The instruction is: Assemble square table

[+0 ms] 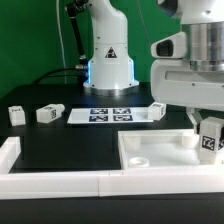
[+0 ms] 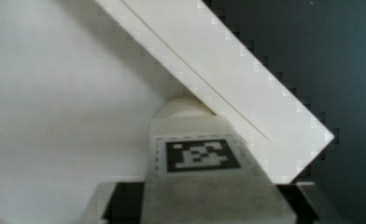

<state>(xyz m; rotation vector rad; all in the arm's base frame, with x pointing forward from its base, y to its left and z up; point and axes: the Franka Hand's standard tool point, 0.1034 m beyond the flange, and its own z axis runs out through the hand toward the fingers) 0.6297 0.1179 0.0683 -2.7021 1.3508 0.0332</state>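
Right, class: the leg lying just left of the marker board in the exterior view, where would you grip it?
Probably the leg across its narrow width at mid-length, from straight above: it lies on its side, flat faces parallel, with open room either side.

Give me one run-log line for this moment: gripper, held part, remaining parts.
gripper: shut on leg | leg: by table top rim, exterior view's right | loose legs: three, lying apart

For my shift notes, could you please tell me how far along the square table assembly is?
Early on. Done: nothing looks fitted to the table top yet. In hand: the gripper grips one leg by the top's rim. Left: three loose legs lie farther back, all four to attach.
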